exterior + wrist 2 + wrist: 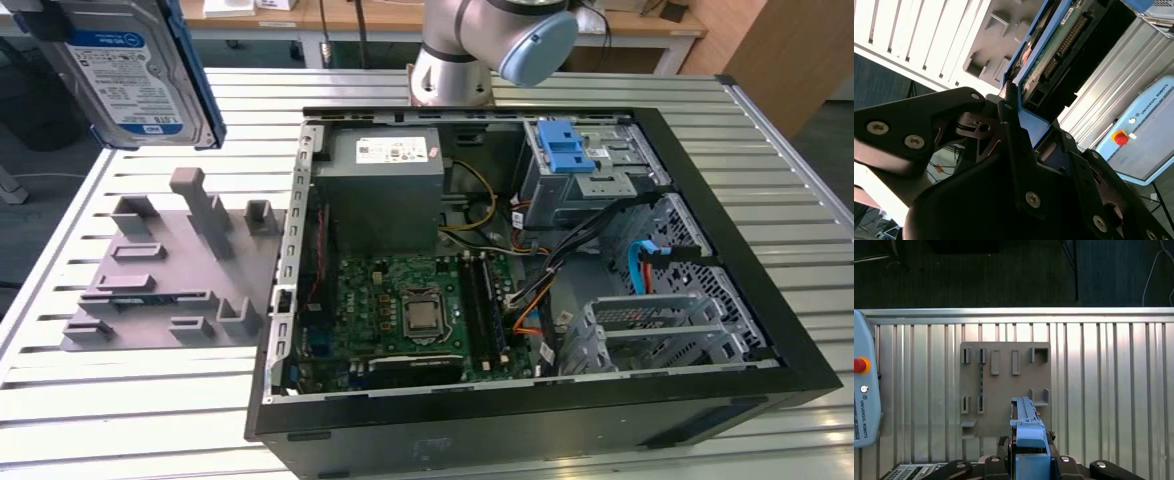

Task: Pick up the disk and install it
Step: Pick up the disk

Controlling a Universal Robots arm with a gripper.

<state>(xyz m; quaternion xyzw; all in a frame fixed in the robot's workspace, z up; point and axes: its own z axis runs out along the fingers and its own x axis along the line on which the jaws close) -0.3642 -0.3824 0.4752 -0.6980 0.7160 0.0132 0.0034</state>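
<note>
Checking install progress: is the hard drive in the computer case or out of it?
Out. The gripper holds the disk in the air over the grey fixture, beside the open computer case.

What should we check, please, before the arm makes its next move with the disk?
1. Grip: ok; the fingers are closed on the disk, which is held off the table.
2. Clear of the grey fixture: ok; the disk hangs above it.
3. Computer case open: ok; the interior is exposed.
4. Drive bay free: cannot tell; a blue latch sits on it.
5. Cables clear of the bay: cannot tell; they run close beside it.
</note>
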